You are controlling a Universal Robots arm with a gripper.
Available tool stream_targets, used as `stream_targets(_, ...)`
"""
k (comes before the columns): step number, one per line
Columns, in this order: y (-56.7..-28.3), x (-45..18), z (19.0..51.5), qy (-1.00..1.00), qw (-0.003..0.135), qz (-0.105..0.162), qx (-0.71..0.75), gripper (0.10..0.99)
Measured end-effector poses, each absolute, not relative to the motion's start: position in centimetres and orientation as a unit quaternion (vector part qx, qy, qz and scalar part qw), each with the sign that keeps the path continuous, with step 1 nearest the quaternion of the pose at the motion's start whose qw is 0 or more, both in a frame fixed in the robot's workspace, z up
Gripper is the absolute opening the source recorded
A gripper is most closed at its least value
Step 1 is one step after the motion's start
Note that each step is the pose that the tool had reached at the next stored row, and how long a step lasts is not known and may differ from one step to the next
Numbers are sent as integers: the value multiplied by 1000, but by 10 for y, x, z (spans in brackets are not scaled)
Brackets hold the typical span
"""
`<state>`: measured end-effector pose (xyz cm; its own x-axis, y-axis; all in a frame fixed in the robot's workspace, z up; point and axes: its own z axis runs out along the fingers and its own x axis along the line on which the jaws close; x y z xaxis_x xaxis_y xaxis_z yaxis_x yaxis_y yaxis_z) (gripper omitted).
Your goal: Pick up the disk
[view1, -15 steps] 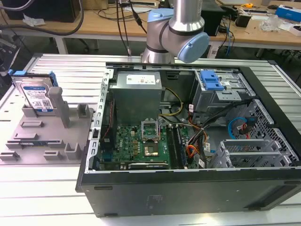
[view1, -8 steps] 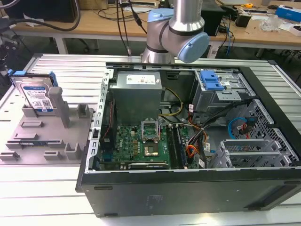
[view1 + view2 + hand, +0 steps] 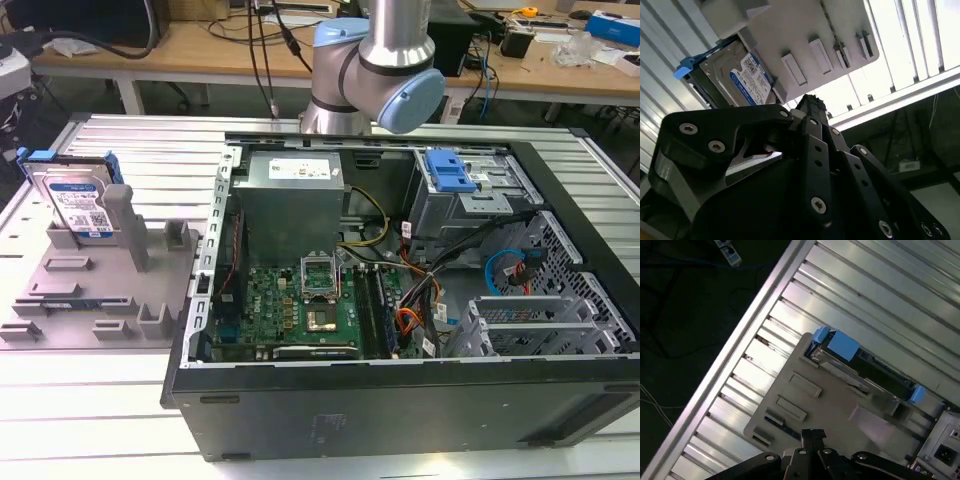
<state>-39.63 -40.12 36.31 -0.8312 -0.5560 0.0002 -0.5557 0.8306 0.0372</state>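
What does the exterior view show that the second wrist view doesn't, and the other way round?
Exterior view: the open computer case with its motherboard, and the arm beyond it. Second wrist view: the gripper close up, its black fingers shut on nothing, apart from the disk. Both: the disk standing on edge in the grey holder tray, on the ribbed metal table.
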Motion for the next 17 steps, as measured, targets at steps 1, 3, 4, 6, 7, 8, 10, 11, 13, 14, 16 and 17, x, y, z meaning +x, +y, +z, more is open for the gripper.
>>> stream_targets(1, -401, -396, 363, -952, 6, -18, 306, 106)
stream_targets(3, -401, -396, 363, -940, 6, -17, 341, 235)
stream_targets(4, -401, -396, 363, -933, 7, -17, 360, 357)
stream_targets(6, -401, -396, 363, -923, 7, -17, 384, 475)
stream_targets(7, -401, -396, 362, -919, 7, -17, 395, 475)
stream_targets(8, -401, -396, 362, -915, 8, -17, 403, 475)
stream_targets(10, -401, -396, 362, -903, 8, -16, 430, 541)
stream_targets(11, -401, -396, 361, -899, 8, -15, 438, 541)
stream_targets(13, -401, -396, 360, -883, 7, -14, 469, 541)
stream_targets(14, -401, -396, 360, -874, 7, -13, 485, 541)
stream_targets(16, -401, -396, 359, -865, 7, -12, 501, 541)
stream_targets(17, -401, -396, 359, -858, 6, -11, 513, 541)
